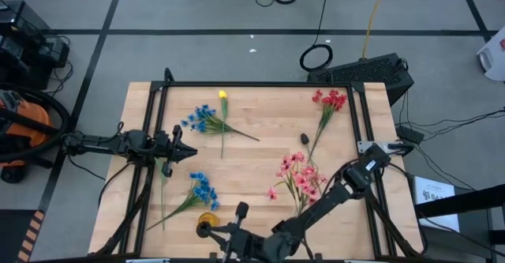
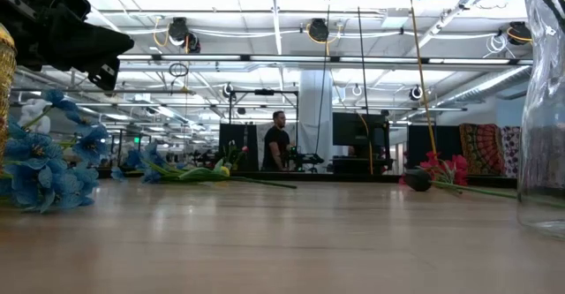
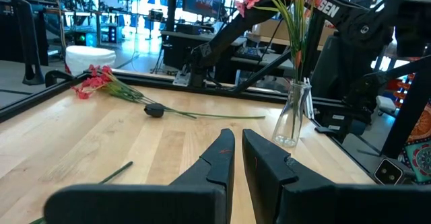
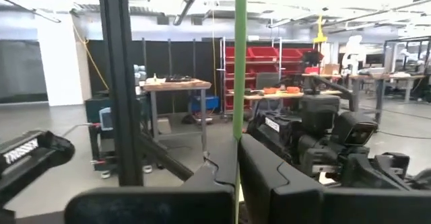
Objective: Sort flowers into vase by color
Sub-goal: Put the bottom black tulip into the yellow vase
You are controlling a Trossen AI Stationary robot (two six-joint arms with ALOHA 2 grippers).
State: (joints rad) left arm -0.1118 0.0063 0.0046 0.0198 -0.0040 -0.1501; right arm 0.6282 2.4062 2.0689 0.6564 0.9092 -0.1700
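Note:
My right gripper (image 1: 207,230) hovers over the table's near edge, shut on a thin green stem (image 4: 240,62). An amber glass vase (image 1: 208,219) shows right beside it. A clear glass vase (image 3: 292,116) holds pink flowers (image 1: 298,178) near the right. Lying flat on the wood are two blue sprigs (image 1: 203,121) (image 1: 202,190), a yellow bud (image 1: 222,95) and a red sprig (image 1: 328,102). My left gripper (image 1: 189,151) waits at the table's left side, shut and empty. My right gripper pinches the green stem (image 4: 240,126) between its two fingers. The fingers point about level toward the table's left, and the stem crosses them and runs on past both. The stem is lifted clear of the table, and which stretch of it is held cannot be told.
A dark flower (image 1: 304,138) lies beside the red sprig's stem. A black frame rail (image 1: 260,84) runs along the table's far edge. Bare wood (image 1: 252,168) lies between the blue sprigs and the clear vase. A person (image 2: 277,139) stands far off in the room.

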